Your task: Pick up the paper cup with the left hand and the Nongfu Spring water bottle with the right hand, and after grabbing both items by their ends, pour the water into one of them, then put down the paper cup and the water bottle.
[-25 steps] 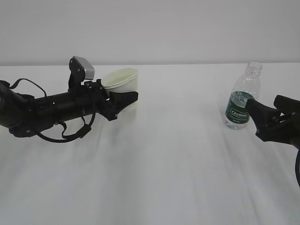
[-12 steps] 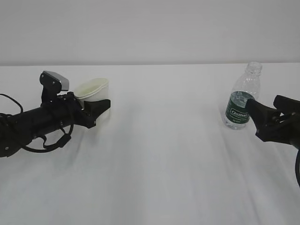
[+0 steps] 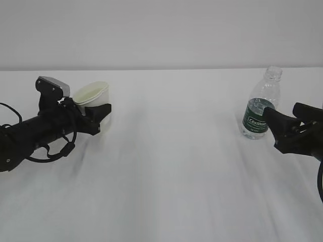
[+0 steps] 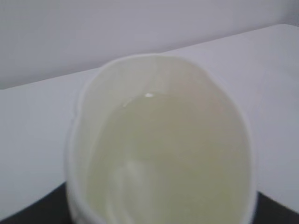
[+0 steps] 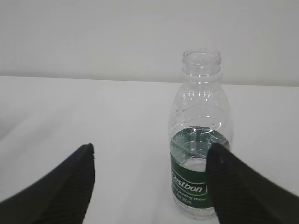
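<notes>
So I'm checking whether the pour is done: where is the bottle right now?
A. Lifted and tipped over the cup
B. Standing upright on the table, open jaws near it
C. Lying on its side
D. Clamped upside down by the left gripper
B: the water bottle stands upright on the white table, and the right gripper has its fingers spread, not closed on it.

There is 1 paper cup [image 3: 92,96], 1 clear plastic bottle [image 3: 262,105] with a green label, and 1 white table [image 3: 171,181] carrying them. 2 black robot arms show: 1 on the left [image 3: 35,132] and 1 on the right [image 3: 298,135].
</notes>
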### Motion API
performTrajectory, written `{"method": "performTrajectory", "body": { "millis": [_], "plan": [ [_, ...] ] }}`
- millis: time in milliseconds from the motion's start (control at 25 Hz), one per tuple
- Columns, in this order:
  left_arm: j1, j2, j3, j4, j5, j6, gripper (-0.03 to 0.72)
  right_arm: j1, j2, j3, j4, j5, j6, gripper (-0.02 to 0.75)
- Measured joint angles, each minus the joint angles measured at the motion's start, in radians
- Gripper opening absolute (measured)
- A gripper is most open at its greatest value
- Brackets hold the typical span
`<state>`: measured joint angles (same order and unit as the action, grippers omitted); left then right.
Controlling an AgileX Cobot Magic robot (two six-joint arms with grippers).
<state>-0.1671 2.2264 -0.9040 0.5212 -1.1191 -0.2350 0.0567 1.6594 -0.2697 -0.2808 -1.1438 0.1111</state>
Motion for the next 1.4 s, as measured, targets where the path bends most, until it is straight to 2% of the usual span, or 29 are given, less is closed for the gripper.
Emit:
{"method": "performTrajectory", "body": {
  "millis": [200, 600, 840, 1400],
  "plan": [
    [0.004, 0.000, 0.000, -0.116, 0.000, 0.053, 0.384, 0.000, 0.000, 0.000, 0.000, 0.000, 0.000, 0.554],
    [0.006, 0.000, 0.000, -0.262, 0.000, 0.088, 0.384, 0.000, 0.000, 0.000, -0.004, 0.000, 0.014, 0.554],
    [0.006, 0.000, 0.000, -0.309, 0.000, 0.092, 0.384, 0.000, 0.000, 0.000, -0.006, 0.000, 0.017, 0.554],
    [0.006, 0.033, 0.002, -0.335, 0.000, 0.098, 0.383, 0.000, 0.000, 0.000, -0.016, 0.000, 0.019, 0.554]
  ]
}}
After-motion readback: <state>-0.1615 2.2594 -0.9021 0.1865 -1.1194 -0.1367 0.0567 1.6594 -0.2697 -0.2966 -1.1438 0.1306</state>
